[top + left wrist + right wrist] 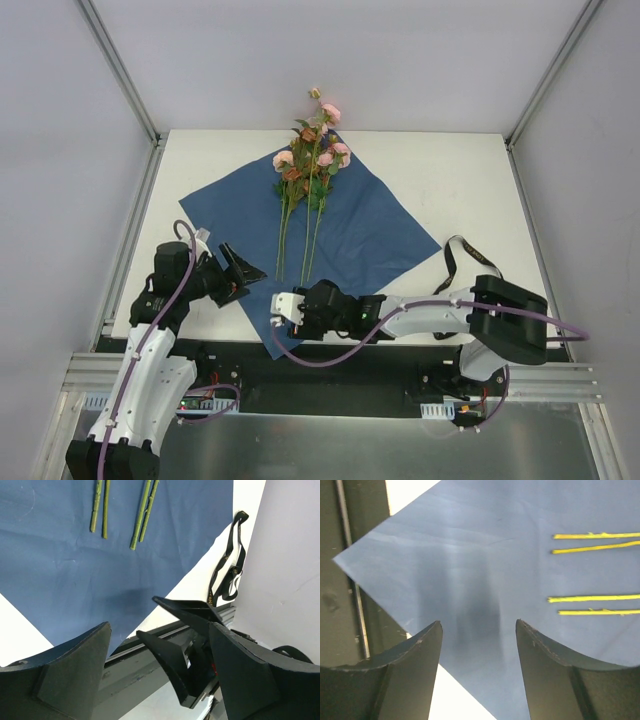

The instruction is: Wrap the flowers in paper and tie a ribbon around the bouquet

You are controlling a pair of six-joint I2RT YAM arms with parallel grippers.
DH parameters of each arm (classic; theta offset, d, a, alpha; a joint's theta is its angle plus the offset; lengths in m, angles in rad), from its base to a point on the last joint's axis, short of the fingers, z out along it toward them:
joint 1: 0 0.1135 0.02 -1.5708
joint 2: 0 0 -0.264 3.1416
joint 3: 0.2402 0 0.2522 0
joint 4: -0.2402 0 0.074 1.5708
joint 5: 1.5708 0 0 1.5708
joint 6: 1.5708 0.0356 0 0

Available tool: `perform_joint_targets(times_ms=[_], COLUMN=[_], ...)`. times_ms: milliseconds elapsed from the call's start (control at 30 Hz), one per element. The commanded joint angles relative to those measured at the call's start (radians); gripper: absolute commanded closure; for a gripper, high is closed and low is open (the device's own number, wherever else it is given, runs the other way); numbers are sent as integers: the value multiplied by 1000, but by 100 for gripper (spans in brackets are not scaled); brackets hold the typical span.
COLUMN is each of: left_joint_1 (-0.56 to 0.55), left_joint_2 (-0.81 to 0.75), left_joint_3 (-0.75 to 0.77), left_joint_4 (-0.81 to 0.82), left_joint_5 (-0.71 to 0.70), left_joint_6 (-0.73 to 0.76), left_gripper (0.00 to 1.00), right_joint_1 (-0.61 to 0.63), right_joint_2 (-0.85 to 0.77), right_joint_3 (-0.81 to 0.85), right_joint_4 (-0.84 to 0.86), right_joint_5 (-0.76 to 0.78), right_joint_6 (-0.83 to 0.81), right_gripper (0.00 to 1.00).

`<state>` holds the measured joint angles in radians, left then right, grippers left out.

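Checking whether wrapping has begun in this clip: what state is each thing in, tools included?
flowers: lying loose on the paper, unwrapped, blooms toward its far corner.
paper: spread flat, navy face up, near corner past the table edge.
ribbon: loose on the table right of the paper, untied.
left tool: open, empty.
right tool: open, empty, over the paper's near corner.

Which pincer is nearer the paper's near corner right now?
Right. The right pincer hangs over that corner of the paper; the left pincer is by its left edge, farther back.
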<state>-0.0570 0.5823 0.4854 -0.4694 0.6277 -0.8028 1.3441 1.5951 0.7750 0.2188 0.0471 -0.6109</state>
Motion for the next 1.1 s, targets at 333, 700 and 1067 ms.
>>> perform_joint_targets(times_ms=[333,700,1067], left_joint_1=[8,8,8], left_joint_2=[16,27,34], left_joint_3=[-19,-10,-13], left_joint_4=[81,92,101], left_joint_5=[40,50,49], left_joint_6=[14,13,8], left_gripper=[20,20,20], right_joint_1=[98,165,171], right_joint_2=[78,180,83], right_joint_3=[58,124,112], right_joint_4=[-33,27,5], right_joint_5=[163,252,280], right_joint_6=[-135,-204,-187], right_gripper=[33,39,80])
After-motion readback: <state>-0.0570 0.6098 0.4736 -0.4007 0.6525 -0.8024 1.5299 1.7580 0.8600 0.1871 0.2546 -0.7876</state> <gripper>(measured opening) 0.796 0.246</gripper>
